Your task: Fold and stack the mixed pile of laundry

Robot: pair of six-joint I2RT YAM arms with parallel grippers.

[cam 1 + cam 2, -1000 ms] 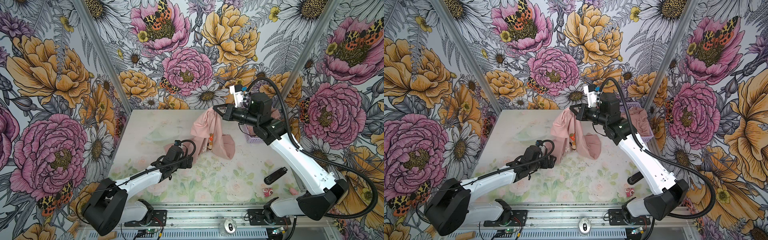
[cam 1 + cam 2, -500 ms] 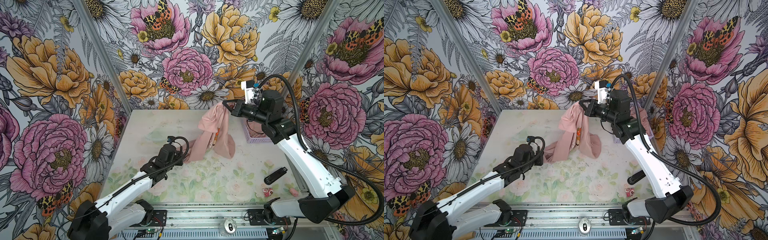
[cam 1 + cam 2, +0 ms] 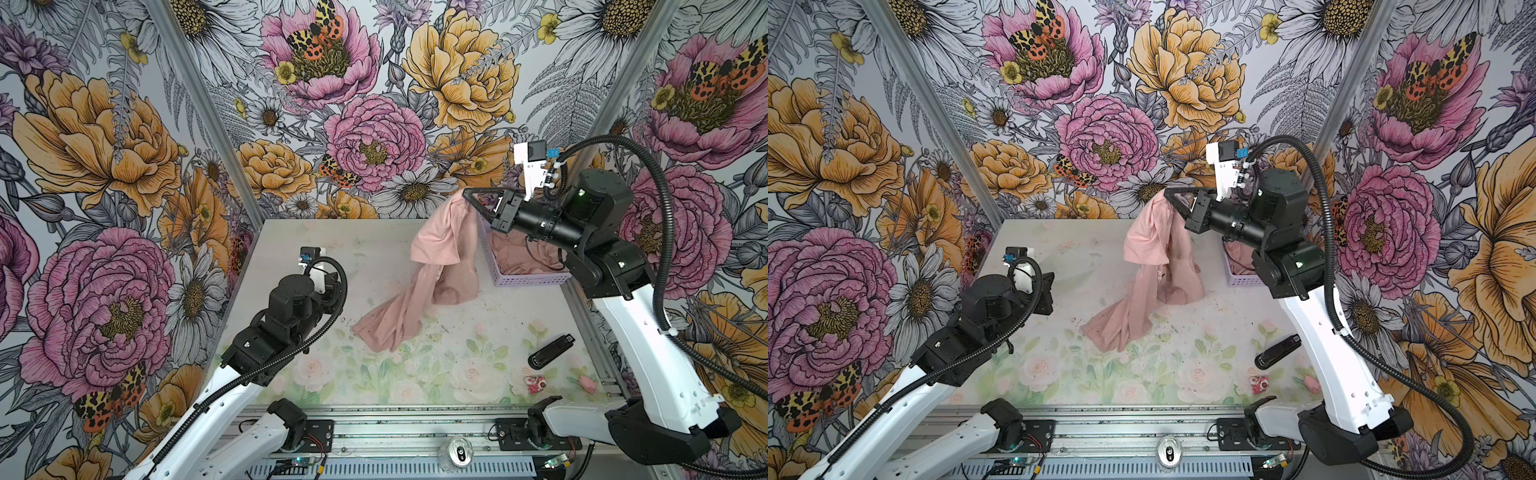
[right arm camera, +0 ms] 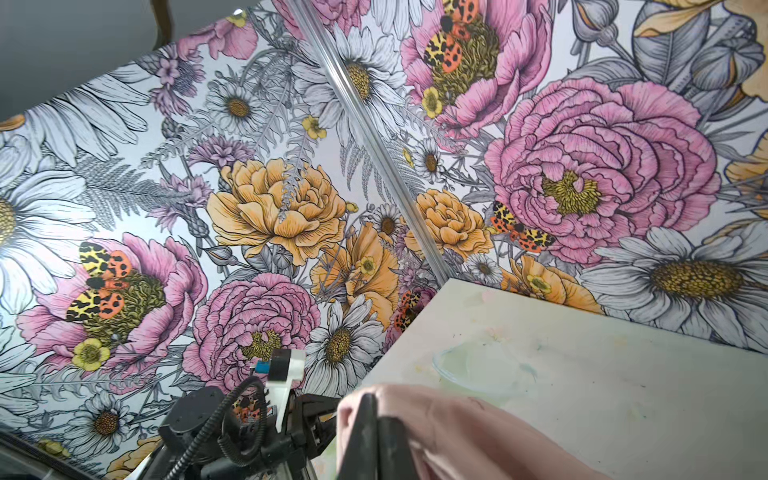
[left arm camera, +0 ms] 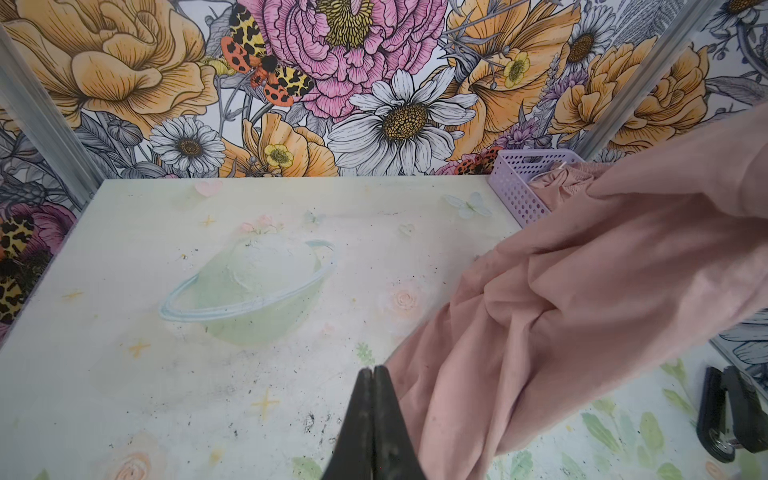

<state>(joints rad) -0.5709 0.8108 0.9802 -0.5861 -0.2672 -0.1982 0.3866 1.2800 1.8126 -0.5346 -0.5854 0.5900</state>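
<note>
Backdrop: floral wallpaper on three walls, with big pink and orange blooms, daisies and spotted moths.
Table (image 3: pixel 316 237): pale mat with faded roses printed along the near side; the left wrist view shows a ringed planet print at the far left.
Right gripper (image 3: pixel 466 192): high over the far right of the table, jaws pinched tight on the top of the pink garment. The same grip shows in a top view (image 3: pixel 1168 192) and in the right wrist view (image 4: pixel 376 409).
Pink garment (image 3: pixel 440 245): hangs from that pinch just beside the basket's left wall. Its lower part drapes onto the table and trails toward the near left, the end lying flat around mid-table.
Left gripper (image 5: pixel 372 370): jaws closed together with nothing between them, low over the left of the table, near the garment's trailing end but not holding it.
Basket (image 3: pixel 525 279): lavender, perforated, in the far right corner, partly behind the right arm.
Basket contents: more pink clothing (image 3: pixel 519 253) heaped inside.
Near right: black stapler-like item (image 3: pixel 550 352), small red patterned piece (image 3: pixel 535 384) and small pink piece (image 3: pixel 587 384), all well apart from the garment.
</note>
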